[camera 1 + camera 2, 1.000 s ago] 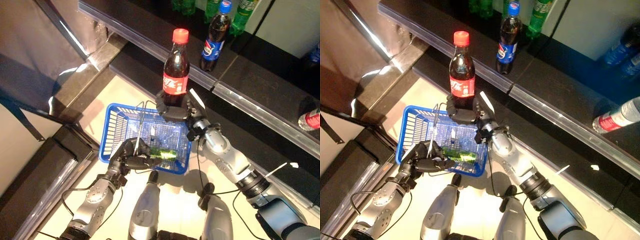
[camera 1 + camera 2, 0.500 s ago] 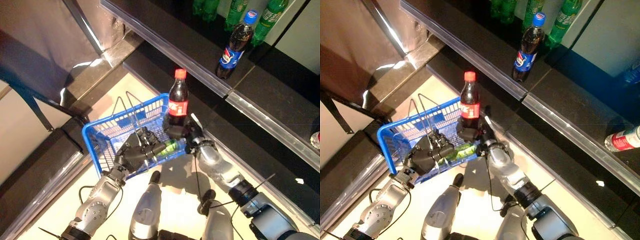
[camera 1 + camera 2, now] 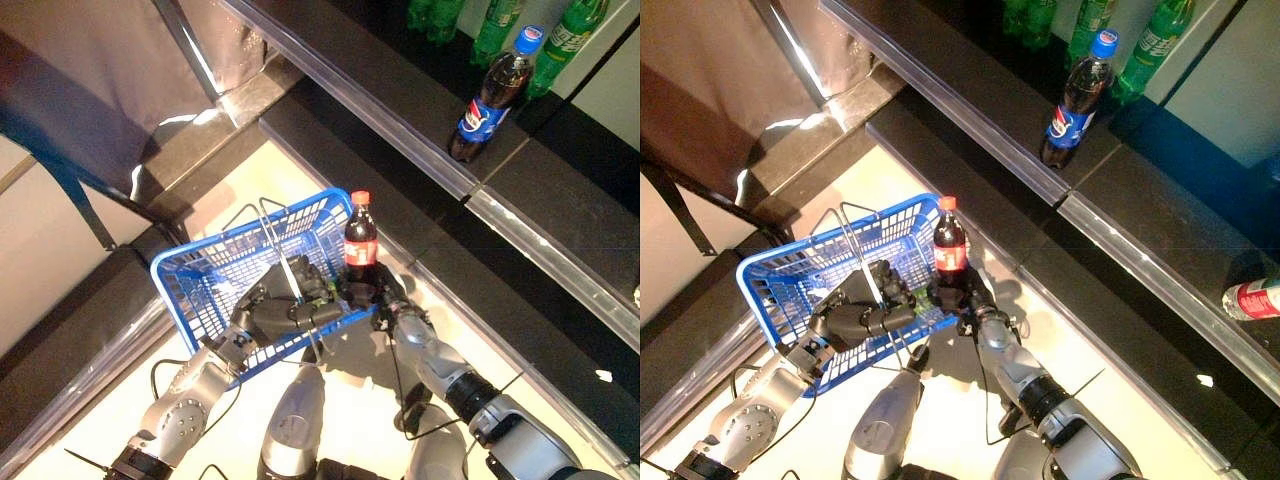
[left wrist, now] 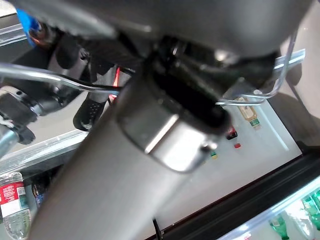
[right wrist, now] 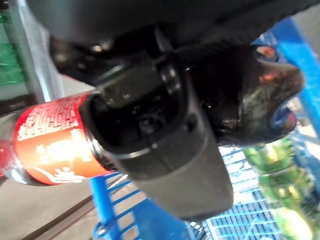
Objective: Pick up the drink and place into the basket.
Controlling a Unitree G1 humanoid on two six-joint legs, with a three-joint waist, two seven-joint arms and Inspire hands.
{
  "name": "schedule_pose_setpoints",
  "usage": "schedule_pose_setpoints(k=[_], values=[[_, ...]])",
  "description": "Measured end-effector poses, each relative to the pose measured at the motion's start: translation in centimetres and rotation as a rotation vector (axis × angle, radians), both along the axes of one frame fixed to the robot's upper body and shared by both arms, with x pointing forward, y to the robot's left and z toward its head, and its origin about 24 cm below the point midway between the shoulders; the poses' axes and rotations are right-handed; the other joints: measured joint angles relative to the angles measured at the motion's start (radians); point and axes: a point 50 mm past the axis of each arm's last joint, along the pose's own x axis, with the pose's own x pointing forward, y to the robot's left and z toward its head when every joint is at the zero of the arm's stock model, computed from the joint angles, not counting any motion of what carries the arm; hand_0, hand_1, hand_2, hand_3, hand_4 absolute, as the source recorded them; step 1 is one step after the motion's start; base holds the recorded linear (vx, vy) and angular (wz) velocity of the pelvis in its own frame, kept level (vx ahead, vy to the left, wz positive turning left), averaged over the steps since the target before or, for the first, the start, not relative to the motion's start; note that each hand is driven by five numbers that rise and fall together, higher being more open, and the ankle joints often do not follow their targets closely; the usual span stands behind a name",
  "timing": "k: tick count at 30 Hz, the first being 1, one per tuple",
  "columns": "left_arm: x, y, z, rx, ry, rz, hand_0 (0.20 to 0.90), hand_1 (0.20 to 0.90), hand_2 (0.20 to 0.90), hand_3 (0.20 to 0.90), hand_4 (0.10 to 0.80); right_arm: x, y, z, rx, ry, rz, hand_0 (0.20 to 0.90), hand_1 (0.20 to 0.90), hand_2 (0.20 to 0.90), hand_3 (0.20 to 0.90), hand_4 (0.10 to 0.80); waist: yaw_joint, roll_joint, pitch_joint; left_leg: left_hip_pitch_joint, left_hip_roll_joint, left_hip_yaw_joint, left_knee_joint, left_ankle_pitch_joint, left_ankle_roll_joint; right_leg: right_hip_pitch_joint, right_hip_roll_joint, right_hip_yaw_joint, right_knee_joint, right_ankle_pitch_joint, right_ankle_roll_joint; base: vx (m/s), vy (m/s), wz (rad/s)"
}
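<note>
Fingers of my right robot hand [image 3: 385,298] wrap the cola bottle [image 3: 360,240] upright at the blue basket [image 3: 190,275] rim; left robot hand [image 3: 275,310] grips wire handles [image 3: 283,262]; green bottle [image 5: 272,175] inside, mostly hidden.

Two silver-grey jointed arms with dark ring joints, dark fingered left hand [image 3: 270,315] and right hand [image 3: 385,298], rounded metallic forearm shells
</note>
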Motion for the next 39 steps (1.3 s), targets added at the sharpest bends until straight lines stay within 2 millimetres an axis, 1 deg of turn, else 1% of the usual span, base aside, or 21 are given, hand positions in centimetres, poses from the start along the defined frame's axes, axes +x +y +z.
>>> schedule_pose_setpoints(k=[4,11,14,18,20,21,27,32,34,38,39], values=[[0.1,-0.3,0.1,0.037,-0.01,-0.048,0.3,0.3,0.3,0.2,0.1,0.3,-0.5,0.0,-0.041,-0.005,-0.013,0.3,0.3,0.3,0.2,0.1,0.012,0.0,0.0,0.001,-0.003,-0.012,-0.008,0.006,-0.001,0.008,-0.004,-0.016,-0.001,-0.002,0.0,0.015,-0.006,0.1],[0.1,-0.3,0.2,0.046,-0.011,-0.072,0.3,0.3,0.3,0.2,0.1,1.0,-0.7,0.4,-0.068,-0.017,-0.013,0.3,0.3,0.3,0.2,0.1,0.019,0.0,0.0,0.001,-0.004,-0.018,-0.008,0.007,-0.002,0.012,-0.005,-0.022,0.0,-0.004,0.001,0.004,-0.002,0.02],[0.0,-0.3,0.3,0.099,-0.034,-0.127,0.3,0.3,0.3,0.2,0.1,1.1,-0.8,0.3,-0.132,-0.018,0.006,0.3,0.3,0.3,0.2,0.1,0.02,0.0,0.0,0.001,-0.006,-0.02,-0.008,0.007,-0.002,0.013,-0.006,-0.023,0.001,-0.004,0.004,0.0,0.0,0.0],[0.4,-0.3,0.9,0.17,-0.059,-0.162,0.3,0.3,0.3,0.2,0.1,1.3,-0.5,0.0,-0.216,0.013,0.081,0.3,0.3,0.3,0.2,0.1,0.023,0.0,0.0,0.002,-0.007,-0.025,-0.008,0.008,-0.003,0.012,-0.008,-0.026,0.009,-0.008,0.006,0.001,-0.004,0.02],[0.6,-0.4,1.0,0.192,-0.066,-0.172,0.3,0.3,0.3,0.2,0.1,1.3,-0.4,-0.2,-0.231,0.03,0.108,0.3,0.3,0.3,0.2,0.1,0.024,0.0,0.0,0.003,-0.009,-0.028,-0.008,0.009,-0.004,0.012,-0.011,-0.027,0.015,-0.012,0.005,0.001,0.004,0.04],[0.7,-0.5,1.2,0.207,-0.072,-0.18,0.3,0.3,0.3,0.2,0.1,1.2,-0.2,-0.4,-0.25,0.043,0.138,0.3,0.3,0.3,0.2,0.1,0.025,0.001,-0.001,0.003,-0.009,-0.03,-0.008,0.009,-0.005,0.012,-0.011,-0.028,0.018,-0.016,0.0,0.0,0.015,0.03],[0.7,-0.6,1.0,0.216,-0.059,-0.19,0.3,0.3,0.3,0.2,0.1,0.7,0.7,-1.2,-0.277,0.11,0.267,0.3,0.3,0.3,0.2,0.1,0.03,0.001,-0.001,0.003,-0.014,-0.031,-0.008,0.01,-0.005,0.01,-0.017,-0.028,0.023,-0.018,0.001,0.0,0.0,0.0],[0.7,-0.5,0.8,0.246,-0.052,-0.195,0.3,0.3,0.3,0.2,0.1,0.3,0.9,-1.8,-0.252,0.162,0.32,0.3,0.3,0.3,0.2,0.1,0.044,0.001,-0.001,0.003,-0.019,-0.033,-0.007,0.01,-0.004,0.009,-0.022,-0.028,0.031,-0.024,0.002,0.0,0.0,0.0],[0.6,-0.5,0.8,0.252,-0.049,-0.198,0.3,0.3,0.3,0.2,0.1,0.3,0.9,-1.9,-0.207,0.192,0.324,0.3,0.3,0.3,0.2,0.1,0.046,0.001,-0.001,0.002,-0.02,-0.034,-0.007,0.011,-0.004,0.009,-0.024,-0.029,0.032,-0.025,0.002,0.0,0.0,0.0],[0.6,-0.4,0.9,0.257,-0.051,-0.2,0.3,0.3,0.3,0.2,0.1,-0.1,0.9,-2.7,0.052,0.312,0.283,0.3,0.3,0.3,0.2,0.1,0.049,0.002,-0.001,0.003,-0.022,-0.036,-0.008,0.012,-0.003,0.011,-0.027,-0.032,0.034,-0.027,0.003,0.004,0.003,0.01],[0.6,-0.4,0.9,0.257,-0.055,-0.203,0.3,0.3,0.3,0.2,0.1,-0.2,0.9,-3.2,0.16,0.359,0.251,0.3,0.3,0.3,0.2,0.1,0.05,0.004,-0.002,0.002,-0.024,-0.04,-0.008,0.013,-0.003,0.012,-0.029,-0.036,0.034,-0.027,0.003,0.022,0.013,0.08]])
